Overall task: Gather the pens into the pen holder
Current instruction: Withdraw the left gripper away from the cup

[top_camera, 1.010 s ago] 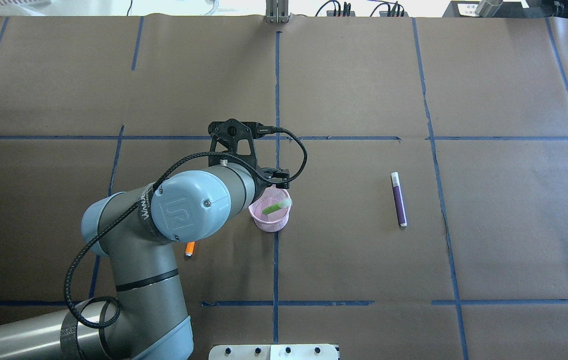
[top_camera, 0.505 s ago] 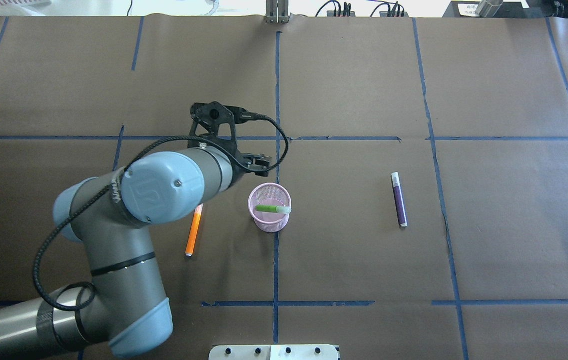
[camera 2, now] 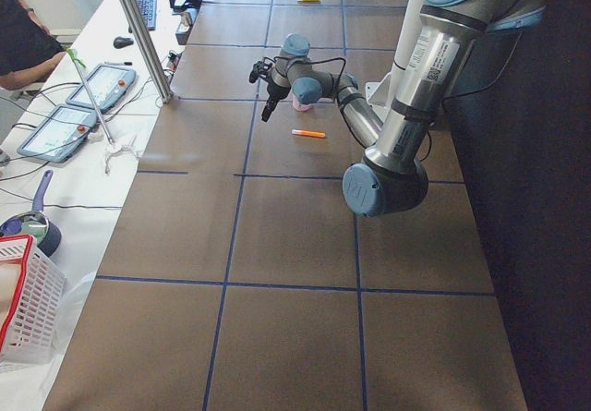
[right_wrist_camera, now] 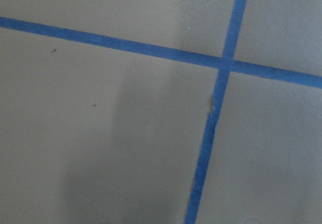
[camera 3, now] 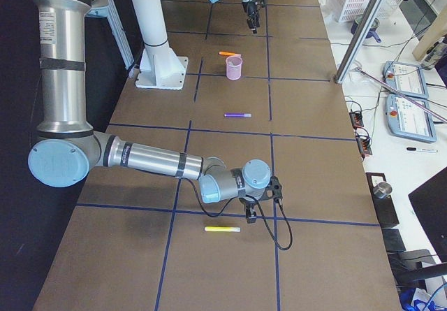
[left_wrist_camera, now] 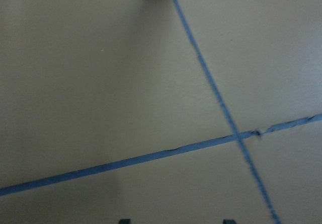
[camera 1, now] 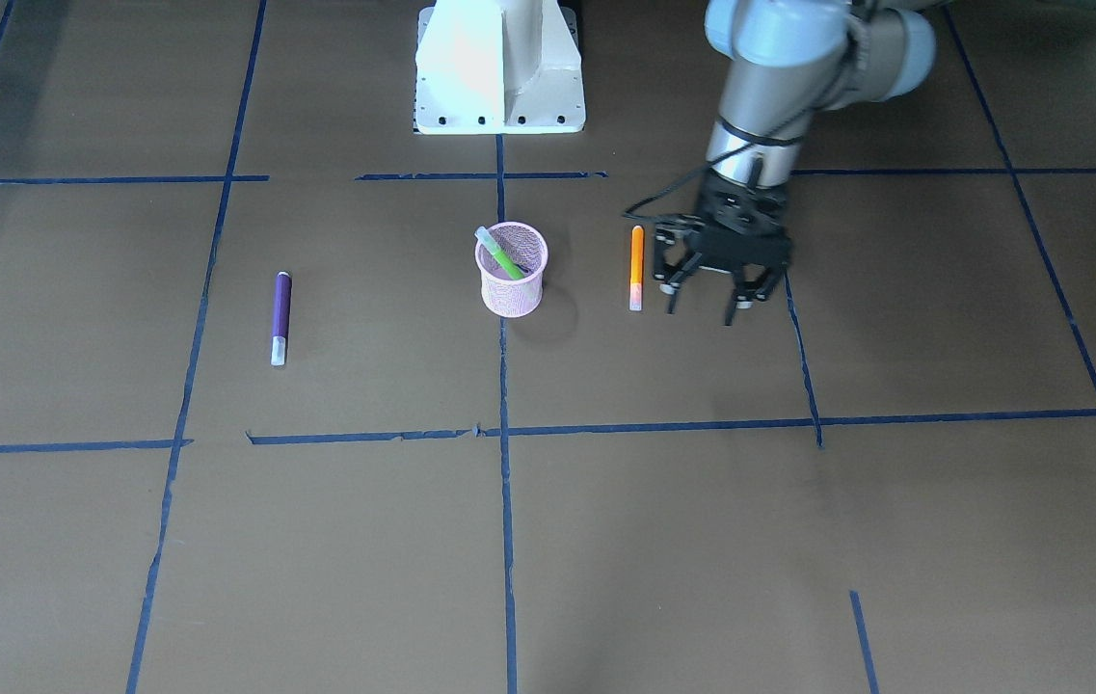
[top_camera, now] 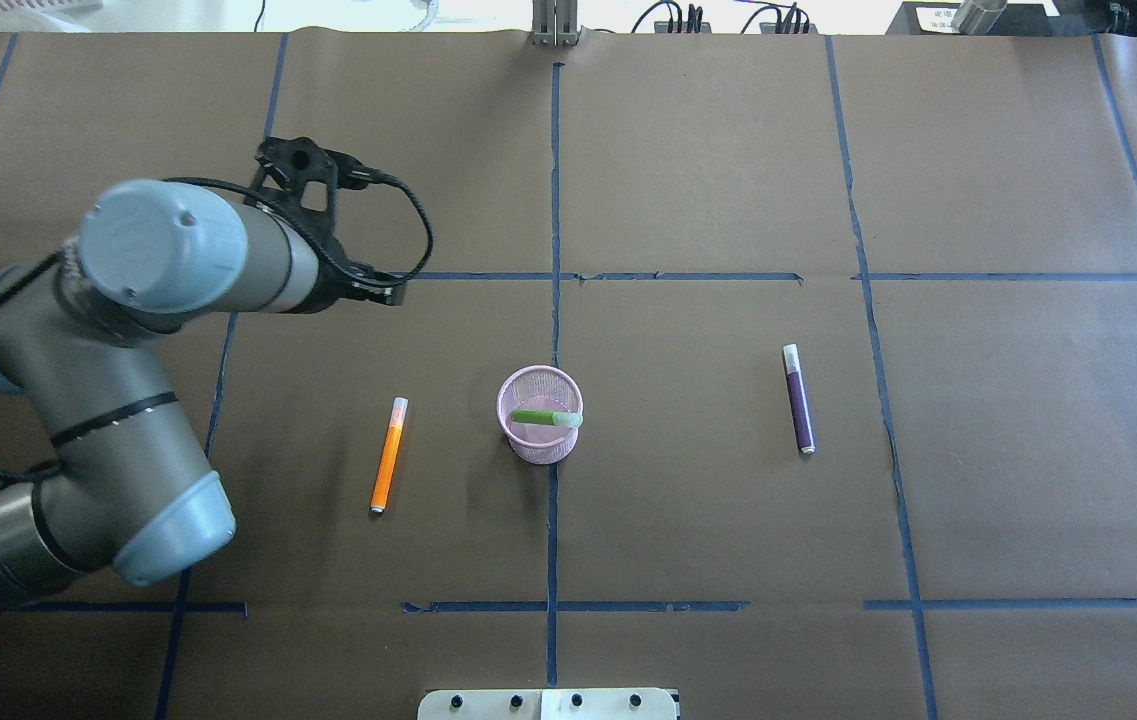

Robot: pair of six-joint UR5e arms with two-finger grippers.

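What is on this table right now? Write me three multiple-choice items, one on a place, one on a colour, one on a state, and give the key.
1. Where is the slim bright green pen?
A. Inside the pink wire-mesh cylindrical pen holder, leaning on its rim
B. Flat on the table
C. Off the table

2. What colour is the pen that lies nearest the left gripper?
A. Purple
B. Orange
C. Green

3. How does the left gripper stand?
A. Open and empty
B. Shut on the slim orange pen
C. Shut on the bright green pen

Key:
1 A: the green shaft slants out of the mesh cup, its pale cap over the rim.
2 B: in the front-facing view the orange pen lies right beside the gripper's fingers.
3 A: the fingers stand apart with nothing between them.
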